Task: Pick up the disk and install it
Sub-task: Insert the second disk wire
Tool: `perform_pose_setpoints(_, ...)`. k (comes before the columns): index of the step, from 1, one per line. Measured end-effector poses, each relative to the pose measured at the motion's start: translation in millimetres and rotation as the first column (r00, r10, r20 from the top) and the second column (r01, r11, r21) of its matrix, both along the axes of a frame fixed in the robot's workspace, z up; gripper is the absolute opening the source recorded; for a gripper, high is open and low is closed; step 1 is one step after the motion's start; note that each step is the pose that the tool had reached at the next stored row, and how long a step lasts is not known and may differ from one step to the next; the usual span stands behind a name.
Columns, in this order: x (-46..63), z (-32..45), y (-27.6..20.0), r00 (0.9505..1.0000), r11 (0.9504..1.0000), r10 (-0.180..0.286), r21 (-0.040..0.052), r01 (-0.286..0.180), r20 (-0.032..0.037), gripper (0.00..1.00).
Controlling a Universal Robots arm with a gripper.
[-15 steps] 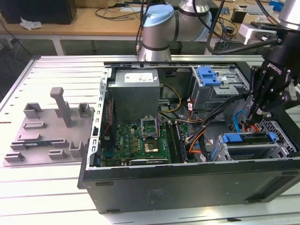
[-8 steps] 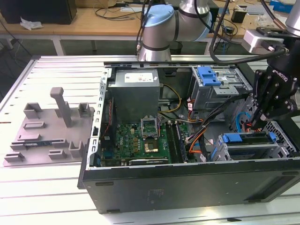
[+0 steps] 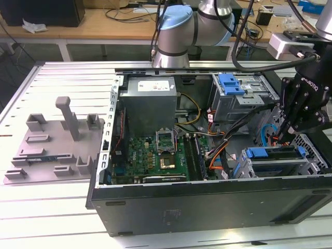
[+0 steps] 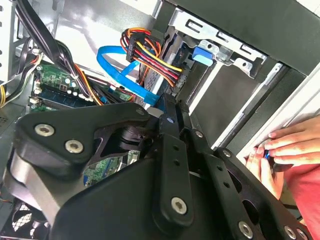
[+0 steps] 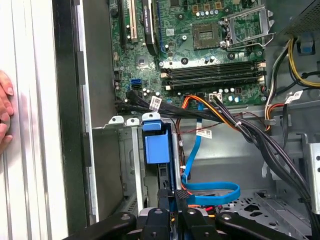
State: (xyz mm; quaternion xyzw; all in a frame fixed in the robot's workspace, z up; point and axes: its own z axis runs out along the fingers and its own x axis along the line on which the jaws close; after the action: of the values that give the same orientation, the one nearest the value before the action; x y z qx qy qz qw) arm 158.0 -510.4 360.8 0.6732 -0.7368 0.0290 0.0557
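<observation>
Where gripper (image 3: 283,139) meets drive cage (image 5: 131,165), disk (image 5: 167,181) barely discernible, person's hand (image 5: 4,112) cropped.

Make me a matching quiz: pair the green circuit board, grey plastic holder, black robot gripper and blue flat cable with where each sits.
1 green circuit board
2 grey plastic holder
3 black robot gripper
4 blue flat cable

a looped beside the metal drive cage
b on the slatted table, outside the black computer case
c flat on the case floor
d above the drive cage, exterior view's right

Pairs: 1c, 2b, 3d, 4a
</observation>
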Motion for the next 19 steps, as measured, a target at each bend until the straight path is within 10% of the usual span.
perform_pose_setpoints(2, 0.0, -0.1, -0.2, 1.0, 1.0, 0.0, 0.0034, 0.0, 0.0001, 0.16)
perform_pose_setpoints(7, -0.6, 0.0, -9.0, 1.0, 0.9972, 0.006, 0.0745, -0.006, 0.0031, 0.16)
perform_pose_setpoints(19, -4.8, 0.0, -13.5, 0.9969, 0.9938, 0.077, 0.0789, -0.078, 0.0142, 0.16)
